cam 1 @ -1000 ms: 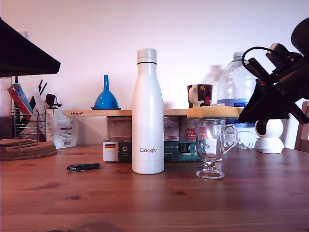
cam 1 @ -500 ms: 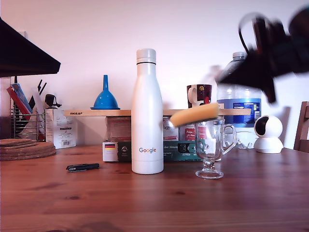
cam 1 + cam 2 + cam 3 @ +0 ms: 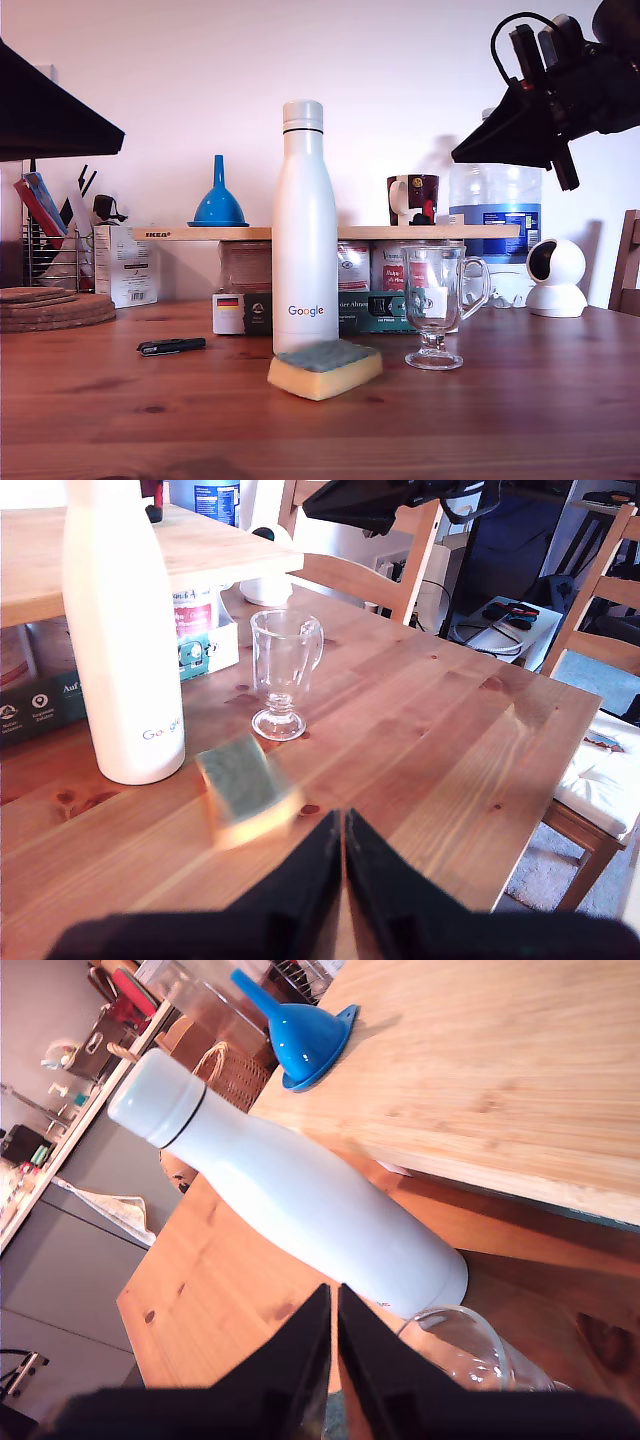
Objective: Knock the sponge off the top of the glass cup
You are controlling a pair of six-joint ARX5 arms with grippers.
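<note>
The yellow sponge (image 3: 325, 368) lies on the table with its green-blue face up, just in front of the white bottle's base. It looks blurred in the first wrist view (image 3: 245, 785). The glass cup (image 3: 437, 305) stands upright with a bare rim, at the exterior view's right of the sponge (image 3: 283, 670) (image 3: 465, 1360). My second gripper (image 3: 458, 156) hangs shut high above the cup, nothing between its fingers (image 3: 332, 1295). My first gripper (image 3: 342, 820) is shut and empty, low over the table, pointing toward the sponge and cup from a distance.
A tall white bottle (image 3: 306, 230) stands beside the cup. Behind, a wooden board (image 3: 300, 233) carries a blue funnel (image 3: 220, 198) and a dark mug (image 3: 414, 197). A big water bottle (image 3: 497, 210), a white camera (image 3: 556, 280) and a black pen (image 3: 172, 346) also show.
The sponge left the cup's top, flew toward the exterior view's left and landed on the table by the white bottle. My second gripper swung upward, away from the rim.
</note>
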